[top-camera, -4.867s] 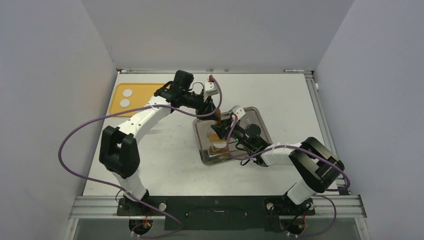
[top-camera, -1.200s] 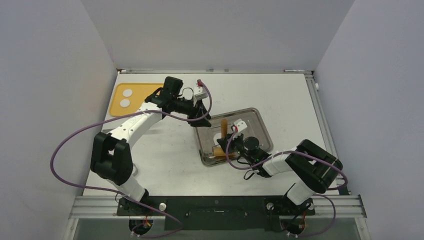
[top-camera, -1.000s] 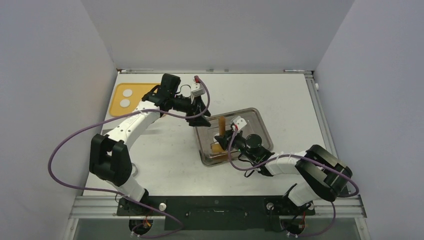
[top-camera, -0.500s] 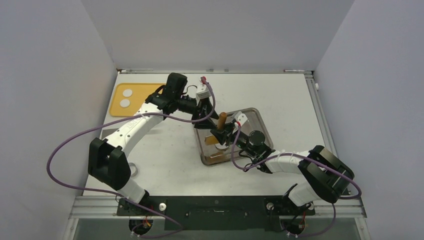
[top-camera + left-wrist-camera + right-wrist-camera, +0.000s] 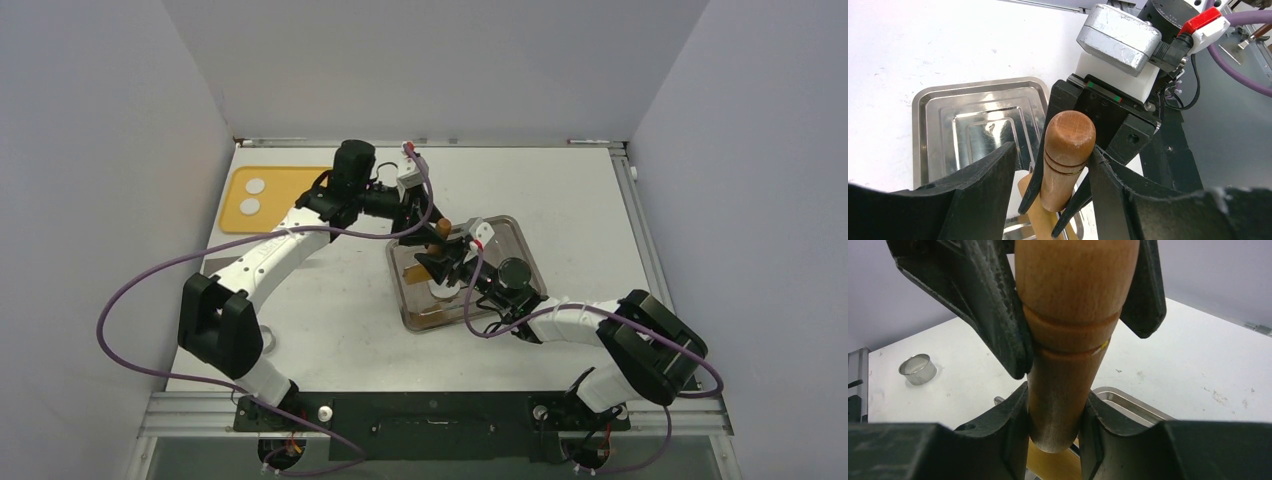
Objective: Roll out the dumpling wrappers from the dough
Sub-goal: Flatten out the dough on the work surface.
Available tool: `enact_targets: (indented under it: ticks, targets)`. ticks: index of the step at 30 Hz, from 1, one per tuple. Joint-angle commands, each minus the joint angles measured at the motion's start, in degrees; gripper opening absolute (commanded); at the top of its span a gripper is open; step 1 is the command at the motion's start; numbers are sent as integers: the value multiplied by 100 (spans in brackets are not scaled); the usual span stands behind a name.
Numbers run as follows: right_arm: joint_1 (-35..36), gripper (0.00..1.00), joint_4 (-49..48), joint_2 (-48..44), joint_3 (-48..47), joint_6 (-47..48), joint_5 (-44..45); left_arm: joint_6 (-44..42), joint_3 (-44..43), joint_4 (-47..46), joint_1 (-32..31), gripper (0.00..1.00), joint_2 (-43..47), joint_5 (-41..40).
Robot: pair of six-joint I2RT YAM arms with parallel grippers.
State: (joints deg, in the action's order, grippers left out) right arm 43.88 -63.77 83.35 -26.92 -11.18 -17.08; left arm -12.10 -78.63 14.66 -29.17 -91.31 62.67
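The right gripper is clamped on the shaft of a wooden rolling pin, both fingers pressed to the wood; the pin stands steeply, its rounded handle end uppermost. Just above that grip the left gripper straddles the handle with its jaws partly spread, one finger against the wood and a gap at the other, so it holds nothing. Directly beneath both grippers lies a shiny stepped metal tray, its raised rim closing in the spot on every side; something pale lies under the pin, too hidden to name. A small metal ring stands alone on the table, well apart from both grippers. Far to the left of the left gripper, beyond its wrist, the dough lies on a yellow mat as two small white round matte pieces, not touching, towards the mat's left side. White table top shows bare between tray and mat, and to the right of the tray up to the walls.
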Motion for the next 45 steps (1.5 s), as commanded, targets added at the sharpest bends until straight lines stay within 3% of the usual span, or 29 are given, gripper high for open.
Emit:
enact_targets:
  ticks: [1, 6, 11, 12, 17, 21, 28, 32, 33, 35, 36, 38, 45]
  targets:
    - [46, 8, -653, 6, -332, -65, -312, 273, 155, -732, -39, 51, -105, -93]
    - [7, 8, -808, 69, -370, -279, -255, 284, 422, -947, -115, 55, -109, -123]
    - [-29, 8, -1164, 216, -388, -743, -102, 375, 634, -1364, -133, 50, -119, -374]
    - [-24, 8, -1135, 236, -417, -749, -102, 400, 638, -1376, -133, 45, -128, -425]
    - [-46, 8, -962, 361, -456, -735, -85, 571, 651, -1754, -133, 1, -203, -356]
    - [-258, 8, -897, 325, -263, -734, -22, 652, 846, -2051, -133, 0, -211, -263]
    - [-683, 8, 336, 209, -200, -357, 348, 825, 889, -2603, -188, 0, -559, -169]
    - [-733, 9, 220, 278, -88, -188, 323, 734, 878, -2782, -291, 0, -723, -264]
    - [-757, 10, 125, 334, -55, -179, 328, 676, 892, -2776, -324, 0, -758, -339]
    - [-872, 29, 56, 434, -24, -243, 148, 537, 949, -2758, -375, 0, -816, -505]
    - [-933, 44, 64, 445, -30, -284, -28, 467, 1008, -2764, -383, 0, -829, -532]
    - [-1000, 58, 168, 366, -4, -337, -139, 336, 1101, -2786, -379, 0, -845, -603]
    - [-1022, 69, 530, 93, 36, -121, -6, 615, 1194, -3380, -379, 0, -938, -484]
